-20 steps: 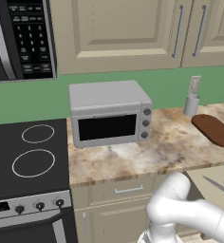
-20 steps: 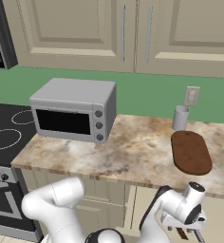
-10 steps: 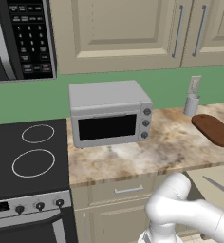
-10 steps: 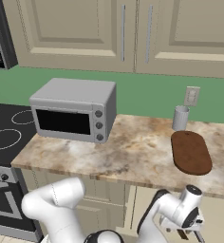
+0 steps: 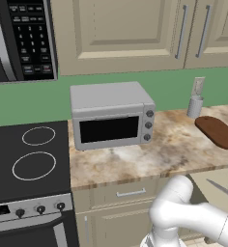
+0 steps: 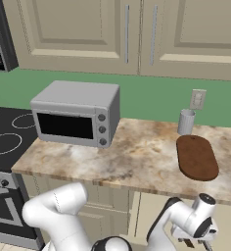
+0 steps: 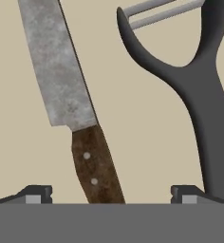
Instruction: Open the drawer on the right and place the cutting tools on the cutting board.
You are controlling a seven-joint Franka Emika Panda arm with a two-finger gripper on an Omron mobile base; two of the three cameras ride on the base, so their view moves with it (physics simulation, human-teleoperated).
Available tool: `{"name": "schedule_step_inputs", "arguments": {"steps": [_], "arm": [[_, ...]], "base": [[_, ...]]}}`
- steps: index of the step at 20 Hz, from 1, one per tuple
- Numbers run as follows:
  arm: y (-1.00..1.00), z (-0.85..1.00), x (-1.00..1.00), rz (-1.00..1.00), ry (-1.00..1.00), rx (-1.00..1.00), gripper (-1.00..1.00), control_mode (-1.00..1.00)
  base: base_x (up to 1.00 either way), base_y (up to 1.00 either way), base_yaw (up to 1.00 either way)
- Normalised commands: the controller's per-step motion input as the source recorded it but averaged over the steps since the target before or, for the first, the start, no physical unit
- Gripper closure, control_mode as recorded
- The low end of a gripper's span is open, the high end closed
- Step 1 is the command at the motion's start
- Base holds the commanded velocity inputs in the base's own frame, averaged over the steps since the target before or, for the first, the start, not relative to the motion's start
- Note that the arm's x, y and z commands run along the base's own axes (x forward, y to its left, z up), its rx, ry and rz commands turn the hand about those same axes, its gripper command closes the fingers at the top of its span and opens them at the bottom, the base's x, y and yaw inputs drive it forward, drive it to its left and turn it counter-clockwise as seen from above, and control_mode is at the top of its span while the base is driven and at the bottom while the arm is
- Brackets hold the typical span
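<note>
**Gripper poised over the knife in the open drawer**

The drawer (image 7: 147,123) is open, so the step in hand looks like the first pick. In the hand view the gripper (image 7: 111,192) hangs close over the pale, smooth drawer floor, jaws wide and empty, its tips either side of the knife (image 7: 71,104). The knife has a mottled, dull grey blade and a brown wooden handle with two pale rivets. Beside it, apart, lies a peeler (image 7: 199,85): matte dark grey, Y-shaped, with a thin metal blade bar across its fork. Next, I judge, the jaws should drop onto the handle and close. The board (image 6: 197,157), flat reddish-brown wood with rounded ends, waits on the marbled counter (image 6: 132,157) near a grey cup (image 6: 186,121).
</note>
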Motion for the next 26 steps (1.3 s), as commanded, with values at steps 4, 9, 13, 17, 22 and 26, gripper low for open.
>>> {"name": "schedule_step_inputs", "arguments": {"steps": [4, 9, 13, 17, 22, 26], "arm": [[0.00, 0.00, 0.00, 0.00, 0.00, 0.00, -1.00, -1.00], [0.01, -0.16, -0.01, 0.00, 0.00, 0.00, -1.00, -1.00], [0.08, -0.31, -0.03, 0.00, 0.00, 0.00, -1.00, -1.00], [0.10, -0.32, -0.07, 0.00, 0.00, 0.00, -1.00, -1.00], [0.00, -0.04, -0.01, 0.00, 0.00, 0.00, 1.00, -1.00], [0.00, 0.00, 0.00, 0.00, 0.00, 0.00, 1.00, -1.00]], "base": [[0.00, 0.00, 0.00], [0.00, 0.00, 0.00], [0.00, 0.00, 0.00], [0.00, 0.00, 0.00], [0.00, 0.00, 0.00], [0.00, 0.00, 0.00]]}}
